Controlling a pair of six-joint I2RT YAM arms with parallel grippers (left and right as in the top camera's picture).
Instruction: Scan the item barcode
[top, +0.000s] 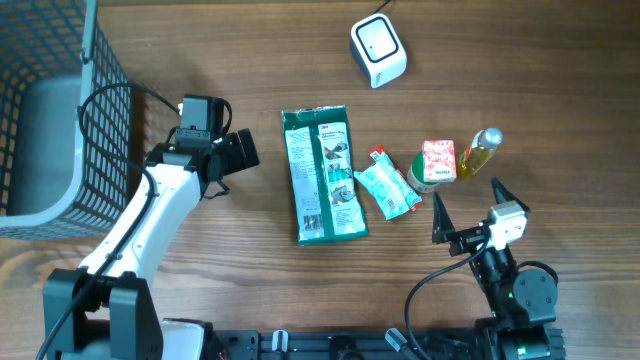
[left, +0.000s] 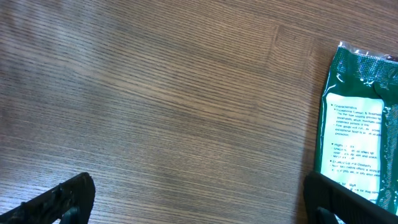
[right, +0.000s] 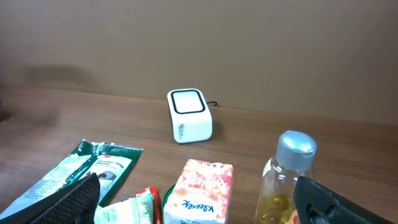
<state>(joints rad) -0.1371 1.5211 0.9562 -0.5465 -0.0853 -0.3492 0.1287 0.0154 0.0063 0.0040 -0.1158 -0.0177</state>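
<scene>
From overhead, the left gripper (top: 243, 152) stands wide open and holds nothing. The green packet (top: 325, 175) lies flat on the table (top: 250, 60) a short way ahead of its fingertips, not touching them, and the wire basket (top: 60, 100) sits behind the arm. The right gripper (top: 470, 205) is also spread wide and empty. Just ahead of it lie a tissue pack (top: 438, 160) and a bottle (top: 481, 153) with a silver cap, with a small sachet (top: 389, 189) off to its left between the tissue pack and the green packet. The white scanner (top: 378, 50) stands well beyond this cluster, far from both grippers. In the left wrist view, the left gripper (left: 199, 183) shows only bare wood between its parted fingers (left: 65, 198), and the green packet (left: 360, 130) lies ahead at its right side, text side up. In the right wrist view, the right gripper (right: 198, 183) is open, with the tissue pack (right: 202, 193) directly ahead between the fingers. The bottle (right: 287, 180) is near the right finger and the sachet (right: 134, 208) and green packet (right: 84, 165) are towards the left finger. The scanner (right: 188, 115) stands farther ahead, its window facing up.
</scene>
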